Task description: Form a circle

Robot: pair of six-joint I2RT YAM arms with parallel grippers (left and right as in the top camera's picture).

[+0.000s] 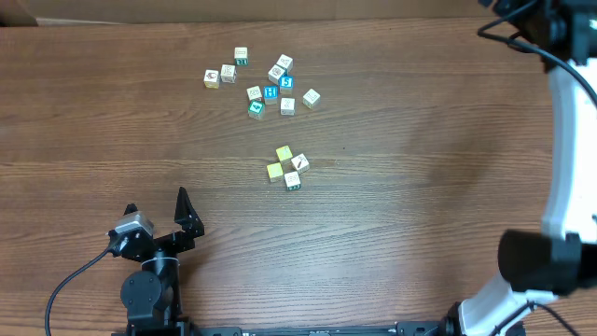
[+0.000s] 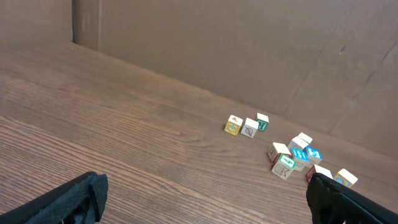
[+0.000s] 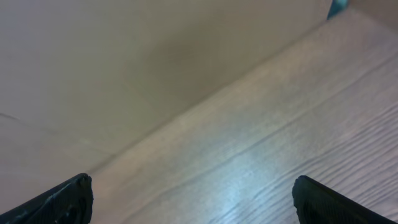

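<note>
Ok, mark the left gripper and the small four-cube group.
left gripper point(image 1: 155, 199): overhead view, midway between its open fingertips.
four-cube group point(image 1: 284, 154): overhead view, top face of its farthest yellow member.

The circle point(image 1: 287, 166) has two yellow cubes, one white with a dark mark, one white-and-teal. The far bunch point(image 1: 270, 91) mixes white, blue and teal. The table point(image 1: 420, 187) is brown woodgrain.

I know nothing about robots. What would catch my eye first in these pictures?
Little alphabet cubes on the brown wooden table: a tight group of four near the middle, two of them yellow, and a looser scatter of about ten farther back. At the near left edge, the left arm has its black jaws wide open, holding nothing; the white right arm curves along the right side.
</note>
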